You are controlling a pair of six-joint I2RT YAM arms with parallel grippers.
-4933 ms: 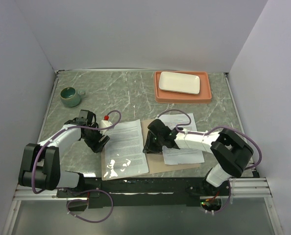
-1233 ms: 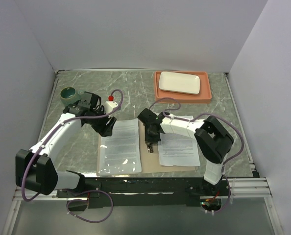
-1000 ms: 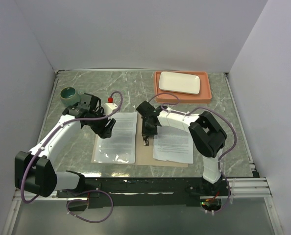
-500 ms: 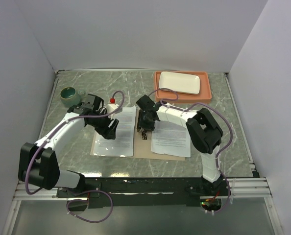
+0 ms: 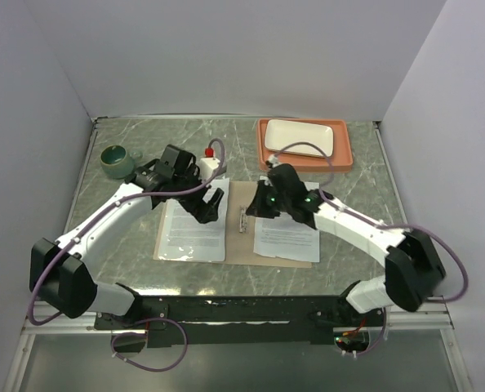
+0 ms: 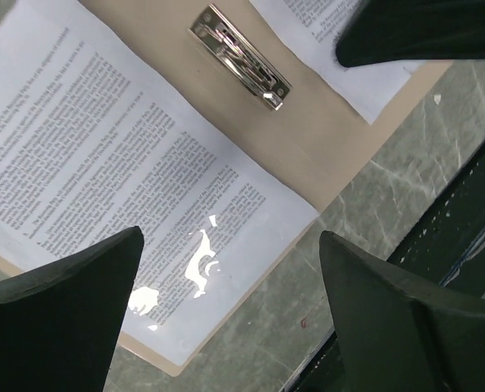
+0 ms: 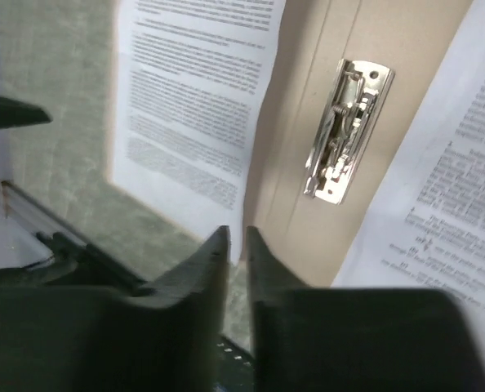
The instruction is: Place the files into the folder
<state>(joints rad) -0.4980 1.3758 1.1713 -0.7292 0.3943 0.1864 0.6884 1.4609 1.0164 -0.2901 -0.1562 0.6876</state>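
The tan folder lies open and flat, with a metal clip on its crease. A file in a glossy sleeve lies on its left half, and a plain printed file lies on its right half. My left gripper hovers over the sleeved sheet's upper right, open and empty. In the left wrist view its fingers stand wide apart above the sleeved sheet. My right gripper hovers just right of the clip, shut on nothing. In the right wrist view the gripper is above the folder, near the clip.
A salmon tray holding a white plate sits at the back right. A green cup stands at the back left. A small white part with a red tip is fixed to the left gripper. The table's black front edge runs just below the folder.
The folder with both sheets has slid away from the front edge and squared up. The right gripper has come off the clip and risen. The left gripper has moved right and up.
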